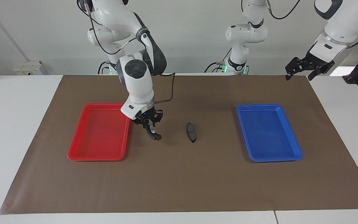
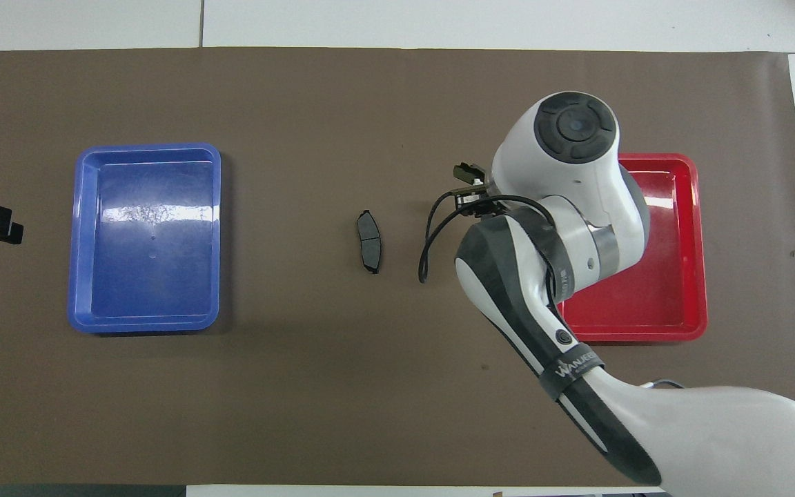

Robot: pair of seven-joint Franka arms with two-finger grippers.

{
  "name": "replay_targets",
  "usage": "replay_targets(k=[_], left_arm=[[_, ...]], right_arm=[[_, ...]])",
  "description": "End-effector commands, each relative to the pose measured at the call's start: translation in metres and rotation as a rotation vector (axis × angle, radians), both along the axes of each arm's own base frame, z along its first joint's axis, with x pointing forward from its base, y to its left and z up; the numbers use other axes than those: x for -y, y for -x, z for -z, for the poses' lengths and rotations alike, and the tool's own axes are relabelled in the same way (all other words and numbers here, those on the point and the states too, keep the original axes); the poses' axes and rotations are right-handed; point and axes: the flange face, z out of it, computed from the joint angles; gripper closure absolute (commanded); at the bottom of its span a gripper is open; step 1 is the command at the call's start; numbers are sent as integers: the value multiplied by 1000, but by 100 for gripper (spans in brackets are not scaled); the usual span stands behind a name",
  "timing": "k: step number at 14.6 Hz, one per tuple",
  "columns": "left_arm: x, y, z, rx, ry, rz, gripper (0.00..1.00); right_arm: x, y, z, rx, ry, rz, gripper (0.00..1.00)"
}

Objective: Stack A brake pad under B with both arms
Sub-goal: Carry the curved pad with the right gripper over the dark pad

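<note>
While viewed facing the robots: right pincer (image 1: 152, 129) low over the table (image 1: 179, 174) beside the red tray (image 1: 99, 132), pinching a dark piece (image 1: 155, 135), identity unclear. A brake pad (image 1: 191, 132) lies mid-table between the red and blue tray (image 1: 268, 132). Left pincer (image 1: 303, 69) waits raised, fingers spread.

Overhead: A brake pad (image 2: 369, 241) lies alone; right pincer (image 2: 468, 181) mostly hidden under its arm.

Pad (image 1: 191, 132) on mat (image 1: 179, 186) between two trays (image 1: 99, 155) (image 1: 269, 157); right gripper (image 1: 152, 132) beside it.
</note>
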Motion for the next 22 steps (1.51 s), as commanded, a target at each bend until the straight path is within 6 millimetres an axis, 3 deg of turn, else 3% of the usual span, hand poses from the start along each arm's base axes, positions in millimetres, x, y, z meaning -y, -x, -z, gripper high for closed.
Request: replay_targets(k=[1,3,7,10,13,16,22], left_arm=[[-3,4,1,11,-17,3,0],[-2,5,2,7,-17,5,0],[-2,5,2,7,-17,5,0],[-2,5,2,8,-17,5,0],[-2,5,2,7,-17,5,0],[-2,5,2,7,-17,5,0],[-2,5,2,7,-17,5,0]], right_arm=[[-48,-11,24,-12,-4,44,100],[-80,-3,36,13,-26,66,100],[-117,15,46,21,-53,51,100],[-126,20,64,17,-31,56,100],[-129,15,63,58,-58,54,100],[-131,15,75,57,-50,46,100],[-140,24,80,54,-49,31,100]])
